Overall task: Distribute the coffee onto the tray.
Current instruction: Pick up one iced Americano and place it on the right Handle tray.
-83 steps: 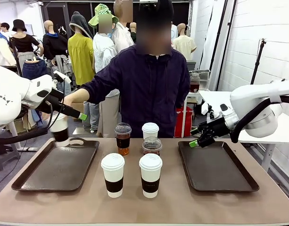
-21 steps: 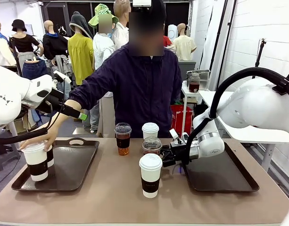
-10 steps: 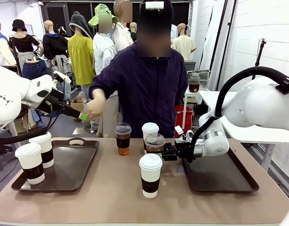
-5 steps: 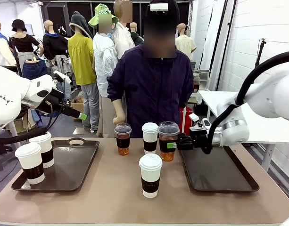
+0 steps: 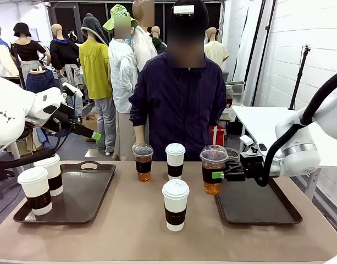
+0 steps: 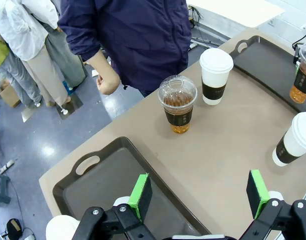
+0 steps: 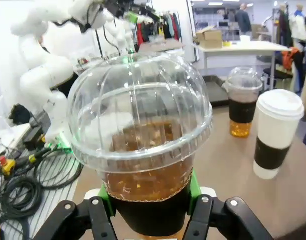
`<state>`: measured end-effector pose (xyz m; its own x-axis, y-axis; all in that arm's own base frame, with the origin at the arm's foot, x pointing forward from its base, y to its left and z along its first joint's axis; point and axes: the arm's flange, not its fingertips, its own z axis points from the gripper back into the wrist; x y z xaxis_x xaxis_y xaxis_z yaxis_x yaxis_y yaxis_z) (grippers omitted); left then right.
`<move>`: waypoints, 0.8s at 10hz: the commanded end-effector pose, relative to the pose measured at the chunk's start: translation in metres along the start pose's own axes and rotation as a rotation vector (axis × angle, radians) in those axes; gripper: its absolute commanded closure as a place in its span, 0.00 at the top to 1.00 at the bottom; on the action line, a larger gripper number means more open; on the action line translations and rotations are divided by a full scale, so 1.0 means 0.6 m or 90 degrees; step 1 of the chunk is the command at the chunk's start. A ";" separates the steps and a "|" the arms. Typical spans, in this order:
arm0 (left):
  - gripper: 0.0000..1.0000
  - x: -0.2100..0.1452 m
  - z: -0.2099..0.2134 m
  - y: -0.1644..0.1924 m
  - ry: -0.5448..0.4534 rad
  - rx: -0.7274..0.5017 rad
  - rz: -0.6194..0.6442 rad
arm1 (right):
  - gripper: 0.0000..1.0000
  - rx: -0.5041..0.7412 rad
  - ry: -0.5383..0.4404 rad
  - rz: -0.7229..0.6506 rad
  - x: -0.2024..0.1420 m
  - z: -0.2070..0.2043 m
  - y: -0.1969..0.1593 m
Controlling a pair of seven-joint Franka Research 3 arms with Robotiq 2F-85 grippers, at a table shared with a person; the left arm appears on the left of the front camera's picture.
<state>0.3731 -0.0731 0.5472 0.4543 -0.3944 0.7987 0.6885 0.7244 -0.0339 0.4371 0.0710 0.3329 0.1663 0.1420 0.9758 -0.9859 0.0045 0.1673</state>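
Observation:
My right gripper (image 5: 220, 175) is shut on a clear dome-lidded coffee cup (image 5: 214, 169) with amber drink, held just above the left edge of the right tray (image 5: 261, 203). The right wrist view shows that cup (image 7: 143, 150) close up between the green pads. My left gripper (image 5: 94, 135) hangs open and empty above the left tray (image 5: 80, 192), its fingers (image 6: 140, 190) wide apart. Two white sleeved cups (image 5: 36, 190) (image 5: 51, 173) stand on the left tray. Another clear cup (image 5: 143, 162) and two white cups (image 5: 175, 160) (image 5: 175, 204) stand on the table between the trays.
A person in a dark jacket stands at the far side, arms down, one hand (image 5: 137, 136) near the table's far edge. The brown tabletop (image 5: 130, 231) lies bare in front. Most of the right tray is bare.
My right gripper has carried the clear cup to the right, from beside the far white cup to the right tray's left edge. The left arm has stayed still.

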 end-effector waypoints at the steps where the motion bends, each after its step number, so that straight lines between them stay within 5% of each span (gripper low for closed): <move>1: 1.00 -0.001 0.000 0.001 -0.002 -0.004 0.003 | 0.61 -0.018 0.009 0.033 -0.021 0.058 0.025; 8: 1.00 -0.001 0.000 0.001 -0.002 -0.004 0.003 | 0.61 -0.045 -0.033 0.041 -0.084 0.121 0.011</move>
<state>0.3730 -0.0732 0.5473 0.4541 -0.3948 0.7987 0.6887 0.7243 -0.0335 0.4186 -0.0039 0.2970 0.1347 0.1362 0.9815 -0.9886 0.0860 0.1237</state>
